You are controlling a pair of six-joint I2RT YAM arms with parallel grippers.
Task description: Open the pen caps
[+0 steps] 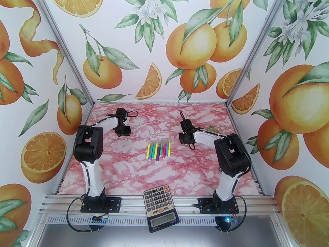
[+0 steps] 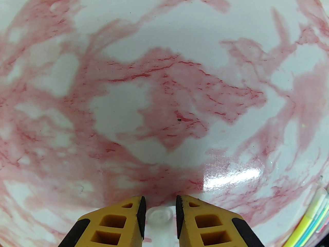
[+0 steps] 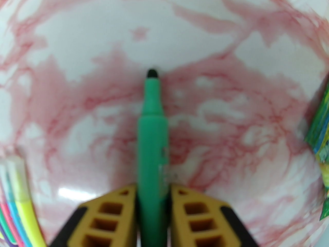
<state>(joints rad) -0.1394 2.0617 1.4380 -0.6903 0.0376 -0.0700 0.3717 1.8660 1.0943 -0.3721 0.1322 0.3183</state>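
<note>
Above the table (image 1: 128,174), right pincer (image 3: 153,187) grips the uncapped green pen (image 3: 153,127); left pincer (image 2: 161,202), barely parted, straddles a cap (image 2: 160,216).

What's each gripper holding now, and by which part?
Right gripper: green pen, by its barrel. Left gripper: pale cap between parted jaws, seemingly loose.

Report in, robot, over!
Left gripper slightly open around pale cap. Right gripper shut on green pen, tip bare. Other pens lined up between arms.

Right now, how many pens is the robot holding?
1: a green pen, tip bare, clamped in the right tool. The other pens lie in a row on the table.
</note>
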